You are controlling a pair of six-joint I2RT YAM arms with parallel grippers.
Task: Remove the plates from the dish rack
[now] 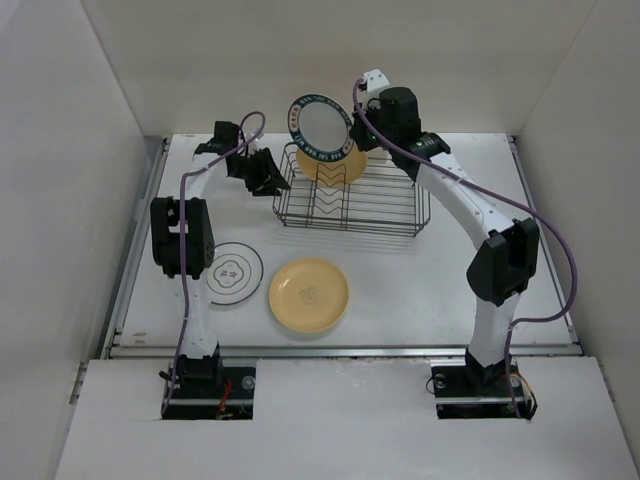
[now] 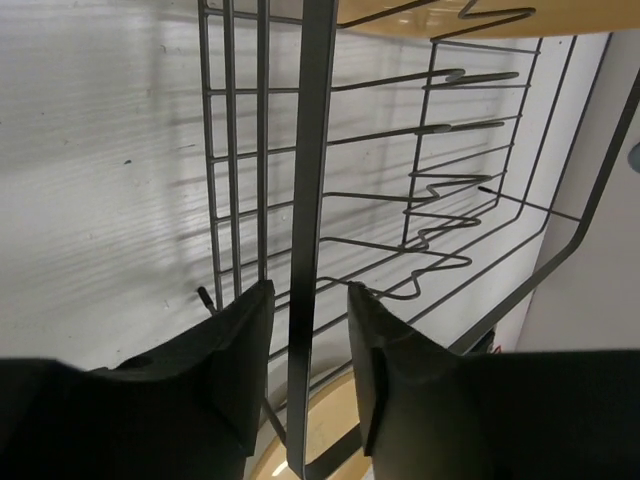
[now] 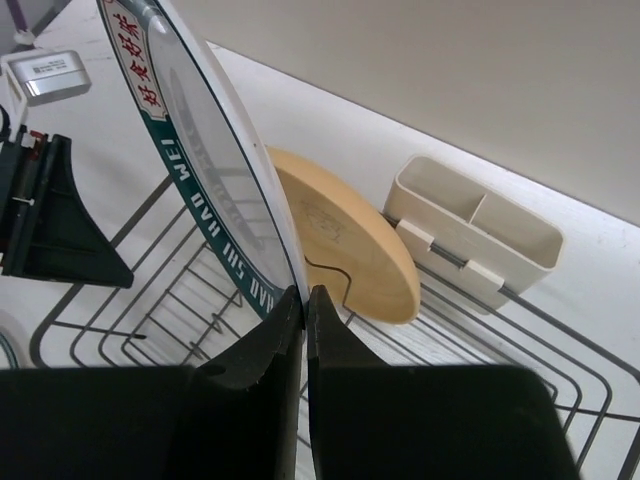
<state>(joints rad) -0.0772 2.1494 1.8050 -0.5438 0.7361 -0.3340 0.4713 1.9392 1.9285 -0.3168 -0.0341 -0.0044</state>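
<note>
My right pincer (image 3: pixel 305 300) grips the green-rimmed plate (image 3: pixel 200 150) above the dish rack (image 1: pixel 350 205), far left. My left pincer (image 2: pixel 308 300), jaws slightly apart, straddles a wire at the rack's left end. Next, I judge: lower it into the rack, beside the yellow plate (image 1: pixel 309 293) there.

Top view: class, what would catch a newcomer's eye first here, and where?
The green-rimmed plate stands out, held on edge over the far side of the rack, its rim pinched by the right gripper. In front of the rack two plates lie flat on the table: a yellow plate and, to its left, a black-rimmed plate. The left gripper straddles a wire at the rack's left end, jaws apart.
</note>
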